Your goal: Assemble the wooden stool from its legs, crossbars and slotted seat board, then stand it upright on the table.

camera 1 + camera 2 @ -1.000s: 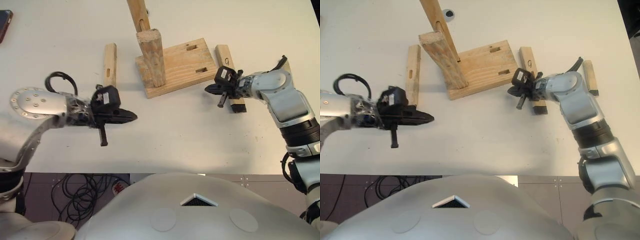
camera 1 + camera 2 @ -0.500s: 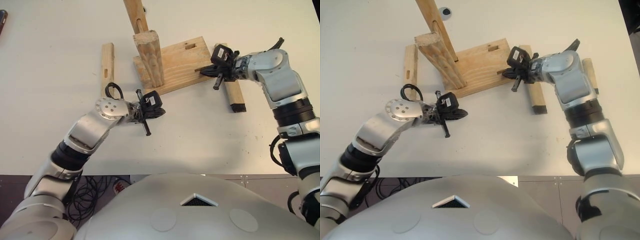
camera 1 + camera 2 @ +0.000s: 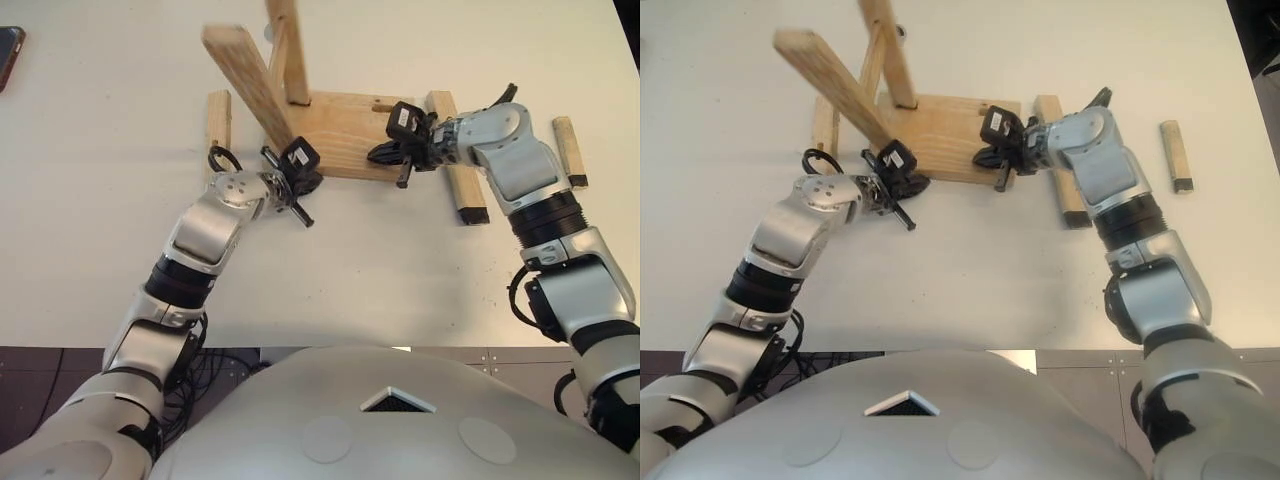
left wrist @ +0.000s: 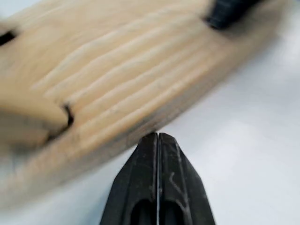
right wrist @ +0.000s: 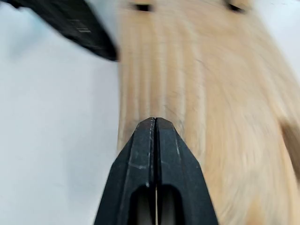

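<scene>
**Seat board.** The seat board point(image 3: 345, 135) lies flat on the white tabletop point(image 3: 400, 270). One open slot shows along its far right edge. Two legs are seated in it:
- the tilted leg point(image 3: 248, 85) rises from the board's left part and leans away to the left;
- the straight leg point(image 3: 290, 50) rises from the board's far side, close to upright.

**Loose parts.**
- A slotted leg point(image 3: 218, 115) lies flat just left of the seat board.
- A second loose leg point(image 3: 460, 165) lies flat just right of the seat board; its near end is dark.
- A short crossbar point(image 3: 568, 150) lies farther right of the seat board, well apart from it.

**Left pincer.** The left pincer point(image 4: 158, 138) is at the seat board's near left corner. Its fingers are pressed together with nothing between them. The tip meets the board's side edge low down, by the tabletop.

**Right pincer.** The right pincer point(image 5: 154, 123) is at the seat board's near right part. Its fingers are likewise pressed together and hold nothing. The tip lies over the board's near edge.

**Markings.** Each pincer body carries a white label point(image 3: 404, 116); its print is too small to read.

**Other items.** A dark flat device with a red rim point(image 3: 8, 50) lies far left of the seat board.
</scene>
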{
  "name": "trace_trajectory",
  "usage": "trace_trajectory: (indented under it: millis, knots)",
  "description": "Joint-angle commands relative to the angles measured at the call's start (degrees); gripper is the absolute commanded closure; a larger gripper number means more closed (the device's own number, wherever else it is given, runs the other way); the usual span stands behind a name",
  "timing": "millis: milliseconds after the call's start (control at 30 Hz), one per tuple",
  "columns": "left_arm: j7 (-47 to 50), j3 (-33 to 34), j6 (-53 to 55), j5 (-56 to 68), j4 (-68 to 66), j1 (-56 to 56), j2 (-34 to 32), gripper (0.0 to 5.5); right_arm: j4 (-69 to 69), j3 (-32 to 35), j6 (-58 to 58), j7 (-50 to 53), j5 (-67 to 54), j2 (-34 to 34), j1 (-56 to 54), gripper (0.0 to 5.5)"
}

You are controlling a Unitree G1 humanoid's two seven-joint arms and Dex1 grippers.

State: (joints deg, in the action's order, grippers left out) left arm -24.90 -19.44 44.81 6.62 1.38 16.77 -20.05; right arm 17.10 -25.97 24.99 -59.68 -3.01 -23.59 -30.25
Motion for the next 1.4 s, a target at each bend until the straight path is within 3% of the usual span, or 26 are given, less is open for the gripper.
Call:
trace_trajectory:
  millis: [33,167,333,433,567,667,767,967,1200,1400]
  knots:
    - [6.9,4.5,-3.4,-1.0,-10.6,6.2,7.6,5.5,-9.3,-6.3,7.8,-4.3,-3.8,4.7,4.3,5.45]
    - [9.1,5.1,-7.9,-2.2,-18.1,9.1,12.7,5.5,-10.7,-6.4,8.6,-1.8,-2.4,4.3,4.2,5.45]
    - [11.0,7.0,-7.6,-2.7,-13.3,4.1,13.0,5.5,-13.5,-5.0,8.9,-3.0,-1.7,-2.2,5.4,5.45]
    - [10.9,8.5,-6.9,-3.2,-7.2,0.1,10.7,5.5,-20.5,1.5,11.8,-3.7,-7.3,-4.4,6.2,5.45]
    - [8.9,10.1,-3.6,-1.6,1.7,-6.9,7.7,5.5,-27.3,15.8,18.3,-4.6,-20.8,-5.4,6.2,5.45]
    - [6.2,8.3,1.0,-0.5,9.4,-11.6,5.5,5.5,-30.0,20.6,24.1,-9.8,-27.0,-13.7,9.4,5.45]
    - [5.8,8.9,4.5,1.0,15.7,-15.0,4.9,5.5,-28.5,16.6,20.3,-15.3,-23.3,-22.5,13.0,5.45]
    - [5.8,7.3,5.0,1.7,14.3,-13.4,6.8,5.5,-24.3,9.0,11.8,-13.0,-13.6,-23.8,15.4,5.45]
    - [5.3,6.3,5.1,2.0,13.7,-13.9,8.2,5.5,-19.8,3.9,9.0,-1.9,-5.5,-16.2,16.7,5.45]
    - [5.3,7.4,5.4,2.7,11.5,-12.5,9.4,5.5,-11.4,3.9,4.7,11.0,-1.1,-5.8,15.2,5.45]
